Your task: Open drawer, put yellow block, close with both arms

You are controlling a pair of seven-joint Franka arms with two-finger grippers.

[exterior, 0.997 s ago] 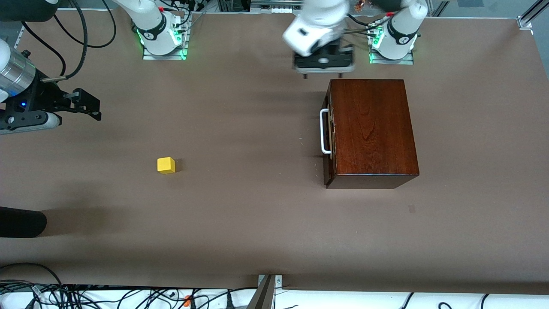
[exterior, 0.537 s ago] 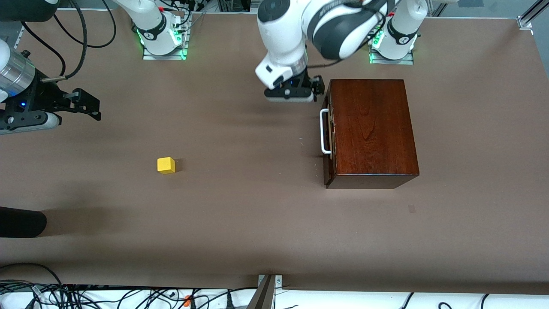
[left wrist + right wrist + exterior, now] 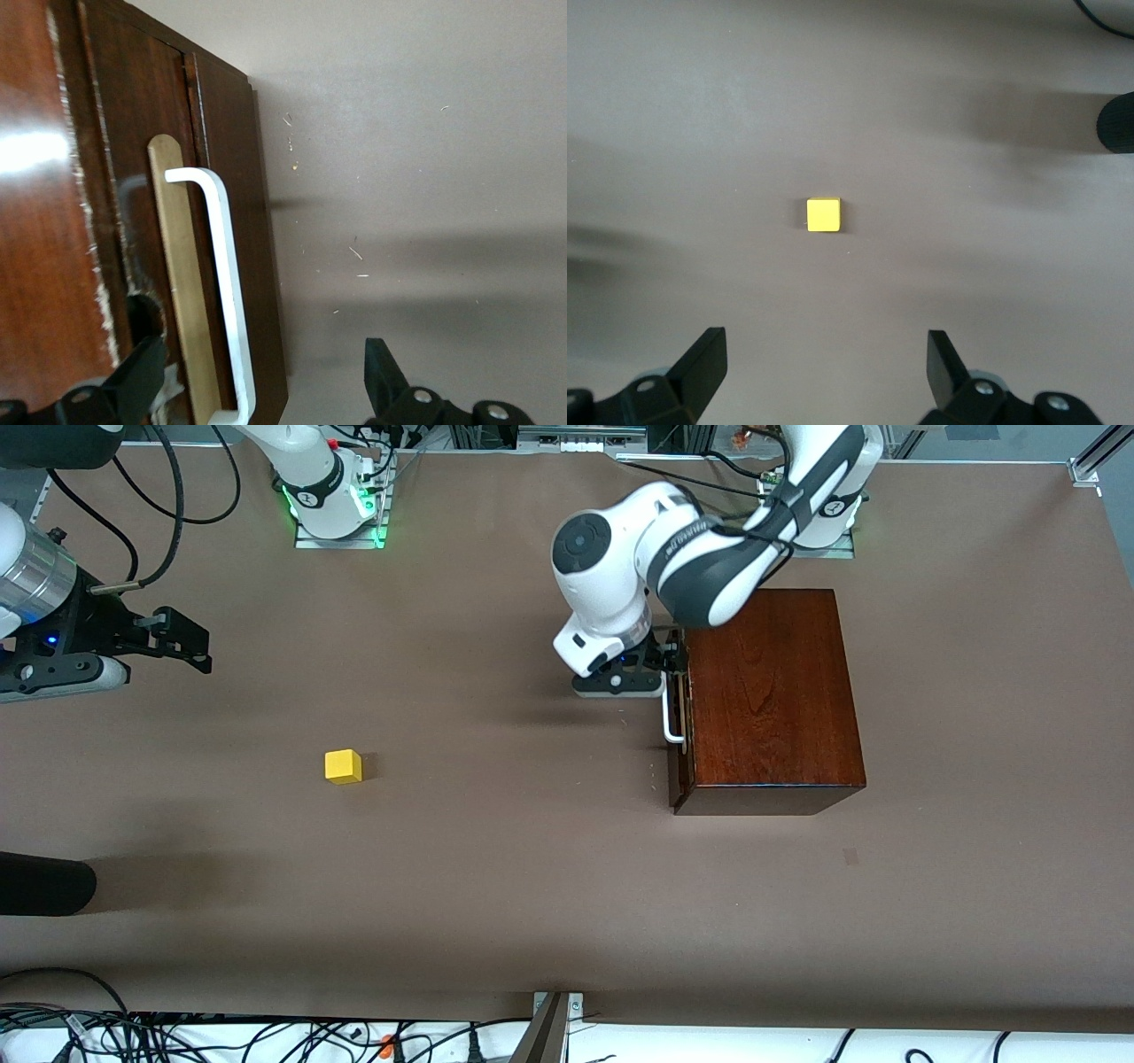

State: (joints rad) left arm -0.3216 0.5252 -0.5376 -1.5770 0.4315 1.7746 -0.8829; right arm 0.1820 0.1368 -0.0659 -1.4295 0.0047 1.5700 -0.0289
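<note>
The dark wooden box [image 3: 766, 695] stands toward the left arm's end of the table. Its drawer [image 3: 679, 717] is shut, and the white loop handle [image 3: 669, 713] faces the table's middle. My left gripper [image 3: 664, 664] is open and over the handle's end that is farther from the front camera. In the left wrist view its fingers [image 3: 142, 372] stand either side of the handle [image 3: 226, 283] without touching it. The yellow block [image 3: 343, 766] lies on the table toward the right arm's end and shows in the right wrist view [image 3: 824, 215]. My right gripper [image 3: 195, 646] is open, empty and waits in the air.
A black rounded object [image 3: 44, 881] juts in at the right arm's end of the table; it also shows in the right wrist view [image 3: 1116, 124]. Cables [image 3: 177, 1036] hang along the edge nearest the front camera. The brown table [image 3: 496, 850] stretches between block and box.
My left arm has swung from near its base down to the drawer handle, its gripper now over the handle's end. The right arm, block and box have not moved.
</note>
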